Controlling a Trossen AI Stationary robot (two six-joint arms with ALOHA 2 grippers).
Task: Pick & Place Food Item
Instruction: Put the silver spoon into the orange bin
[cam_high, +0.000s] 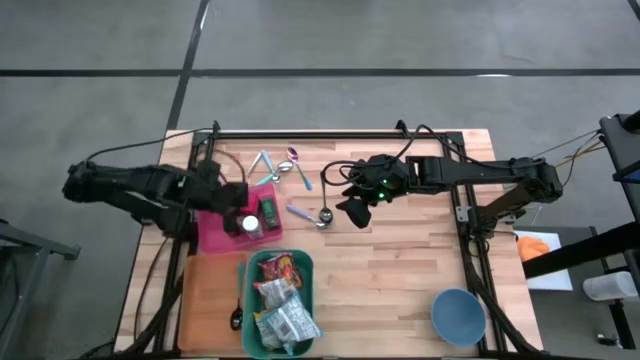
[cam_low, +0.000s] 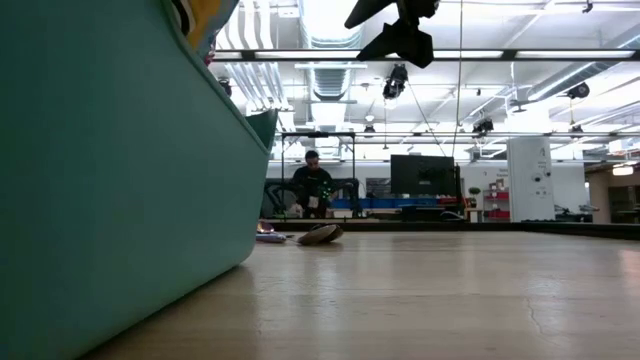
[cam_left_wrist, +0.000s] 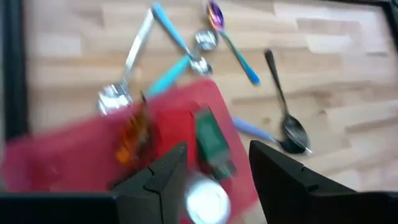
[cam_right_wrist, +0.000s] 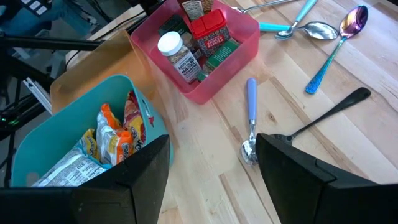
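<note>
On the wooden bench (cam_high: 400, 270) a pink bin (cam_high: 215, 232) stands near the left edge, and a teal bin (cam_high: 252, 300) stands just in front of it, at the front edge. The pink bin holds a white-capped jar (cam_right_wrist: 176, 55), a green packet (cam_right_wrist: 221, 53) and a red box (cam_right_wrist: 208, 25). The teal bin is full of snack packets (cam_high: 280, 305); in the right wrist view they are orange, yellow and silver. The left gripper (cam_left_wrist: 214, 174) hangs above the pink bin, and its fingers (cam_left_wrist: 165, 177) stand apart with nothing between them; the jar is seen below the gap. The right gripper (cam_right_wrist: 211, 180) hovers over the middle of the bench, near the spoons, also open and empty. Several spoons (cam_high: 285, 170) lie near the back edge, to the right of the pink bin: some have blue handles, one has a rainbow bowl (cam_right_wrist: 354, 18), and one is black (cam_right_wrist: 329, 112). A blue bowl (cam_high: 458, 315) stands at the front right corner. In the low view the teal bin's wall fills the left side, and a person (cam_low: 311, 185) sits far away in the room behind.
</note>
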